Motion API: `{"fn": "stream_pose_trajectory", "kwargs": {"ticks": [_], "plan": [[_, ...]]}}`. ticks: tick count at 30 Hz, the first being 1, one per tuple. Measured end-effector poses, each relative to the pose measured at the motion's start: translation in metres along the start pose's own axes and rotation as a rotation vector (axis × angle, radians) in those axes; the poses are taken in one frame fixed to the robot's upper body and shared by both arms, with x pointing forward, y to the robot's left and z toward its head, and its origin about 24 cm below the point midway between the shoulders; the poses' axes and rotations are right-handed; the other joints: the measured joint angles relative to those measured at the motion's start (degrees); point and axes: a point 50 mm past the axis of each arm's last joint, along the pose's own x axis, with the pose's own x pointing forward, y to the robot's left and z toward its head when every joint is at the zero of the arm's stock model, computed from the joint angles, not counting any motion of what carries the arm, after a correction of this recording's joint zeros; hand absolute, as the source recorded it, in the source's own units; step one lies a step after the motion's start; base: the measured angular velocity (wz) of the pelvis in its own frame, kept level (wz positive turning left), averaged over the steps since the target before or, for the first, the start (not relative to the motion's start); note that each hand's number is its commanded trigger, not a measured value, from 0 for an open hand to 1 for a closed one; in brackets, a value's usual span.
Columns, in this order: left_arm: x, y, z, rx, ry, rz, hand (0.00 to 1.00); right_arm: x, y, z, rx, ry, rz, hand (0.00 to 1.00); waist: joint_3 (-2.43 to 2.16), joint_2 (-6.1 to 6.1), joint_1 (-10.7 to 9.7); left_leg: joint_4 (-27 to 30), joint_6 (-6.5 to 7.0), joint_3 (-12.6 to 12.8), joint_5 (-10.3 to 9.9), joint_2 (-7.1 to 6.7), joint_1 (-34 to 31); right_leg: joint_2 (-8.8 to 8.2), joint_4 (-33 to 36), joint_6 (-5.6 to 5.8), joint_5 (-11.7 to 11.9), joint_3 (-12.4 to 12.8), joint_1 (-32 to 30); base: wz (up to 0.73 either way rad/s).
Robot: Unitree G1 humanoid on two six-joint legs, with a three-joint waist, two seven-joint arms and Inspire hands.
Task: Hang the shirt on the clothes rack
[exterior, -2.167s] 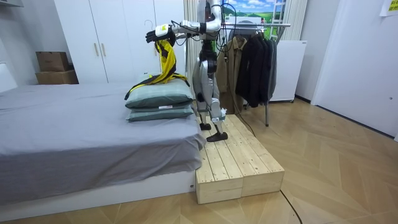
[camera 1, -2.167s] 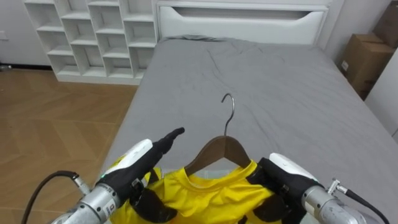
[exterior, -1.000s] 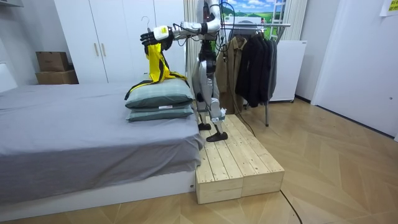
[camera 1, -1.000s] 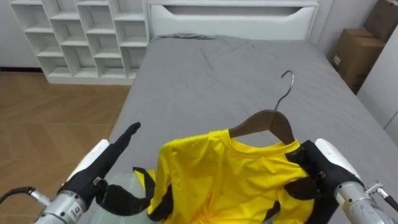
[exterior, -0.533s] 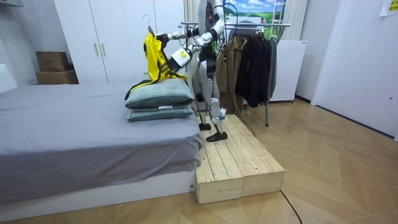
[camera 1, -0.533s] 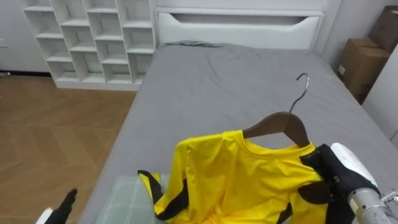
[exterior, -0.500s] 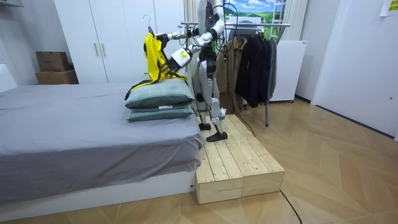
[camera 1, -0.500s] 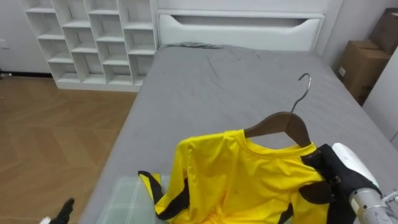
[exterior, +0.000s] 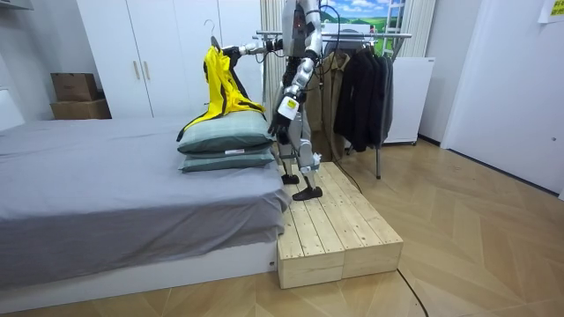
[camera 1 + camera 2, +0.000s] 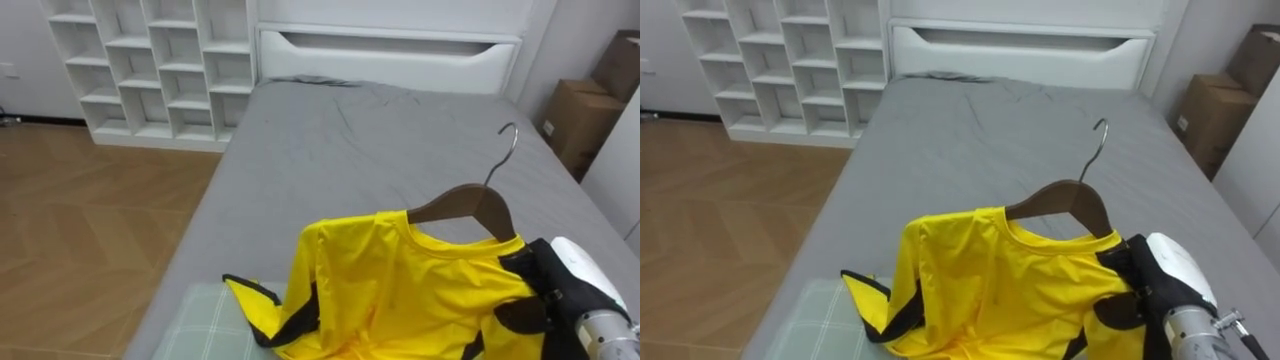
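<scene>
1. The yellow T-shirt (image 10: pixel 400 290) hangs on a wooden hanger (image 10: pixel 465 205), held up over the stacked pillows (image 9: pixel 227 141) at the foot end of the bed (image 10: pixel 400 130). Its lower edge rests on the top pillow.
2. Right hand (image 10: pixel 555 285): fingers curled round the shirt's shoulder, over the hanger's end.
3. Left hand (image 9: pixel 276 130): hangs at the robot's side; its fingers are open.
4. The robot stands on a wooden platform (image 9: pixel 339 229) at the bed's corner.
</scene>
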Motion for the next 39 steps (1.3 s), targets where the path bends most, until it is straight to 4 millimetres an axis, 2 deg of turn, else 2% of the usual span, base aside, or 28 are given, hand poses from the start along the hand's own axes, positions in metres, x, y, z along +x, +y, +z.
{"fn": "stream_pose_trajectory", "kwargs": {"ticks": [4,9,11,14,19,27,35,37,39], "plan": [[-0.004,0.000,-0.019,-0.007,0.066,0.005,0.00,0.000,-0.003,0.009,-0.003,-0.026,-0.020,1.00,0.19,-0.40,0.1,-0.2,0.07,0.1,0.0,-0.02,-0.7,0.02,0.1,0.02,0.0,0.1,-0.9,-0.01],[-0.007,-0.006,-0.043,-0.024,0.167,-0.008,0.00,-0.002,-0.008,0.025,-0.034,-0.086,-0.056,1.00,0.05,-2.10,1.1,0.0,0.07,0.2,0.0,-0.02,-0.8,0.07,-0.1,0.05,0.0,0.0,-0.9,0.00],[-0.008,-0.008,-0.048,-0.036,0.190,-0.013,0.00,-0.002,-0.009,0.029,-0.035,-0.100,-0.065,1.00,0.25,-2.69,1.3,0.0,0.07,0.2,0.0,-0.03,-0.8,0.07,-0.1,0.07,-0.1,0.1,-0.8,0.00],[-0.010,-0.011,-0.054,-0.048,0.221,-0.017,0.00,-0.003,-0.007,0.036,-0.013,-0.121,-0.069,1.00,0.27,-3.09,1.5,-0.1,0.09,0.1,0.0,-0.04,-0.8,0.04,-0.1,0.12,-0.1,0.1,-0.8,0.00],[-0.009,-0.013,-0.054,-0.043,0.232,-0.010,0.00,-0.005,-0.006,0.044,-0.009,-0.145,-0.043,1.00,0.33,-3.10,1.2,-0.3,0.10,-0.1,-0.1,-0.05,-0.8,-0.02,0.0,0.19,-0.2,0.0,-0.9,0.01],[-0.004,-0.018,-0.042,-0.024,0.204,-0.009,0.00,-0.007,-0.004,0.053,0.001,-0.172,0.001,1.00,0.46,-3.27,0.5,-0.4,0.13,0.1,-0.1,-0.01,-0.8,0.04,0.0,0.18,-0.2,0.1,-0.9,0.00],[-0.005,-0.018,-0.046,-0.051,0.212,0.005,0.00,-0.009,-0.003,0.054,0.020,-0.176,0.002,1.00,0.53,-3.36,-0.9,-0.4,0.07,0.3,-0.1,0.13,-0.4,0.16,0.2,0.15,-0.6,0.2,-0.8,0.00],[-0.006,-0.018,-0.046,-0.054,0.215,0.005,0.00,-0.011,-0.002,0.052,0.018,-0.169,0.007,1.00,0.46,-3.55,-1.1,0.2,-0.19,0.8,-0.3,0.28,-0.4,0.16,0.6,-0.01,-0.9,0.2,-0.7,-0.04],[-0.007,-0.017,-0.050,-0.070,0.224,0.010,0.00,-0.017,0.000,0.049,-0.001,-0.168,0.006,1.00,0.60,-3.48,-1.2,2.5,-0.57,2.1,-1.4,0.84,-0.6,0.22,1.9,-0.32,-1.9,0.4,-0.7,-0.11]]}}
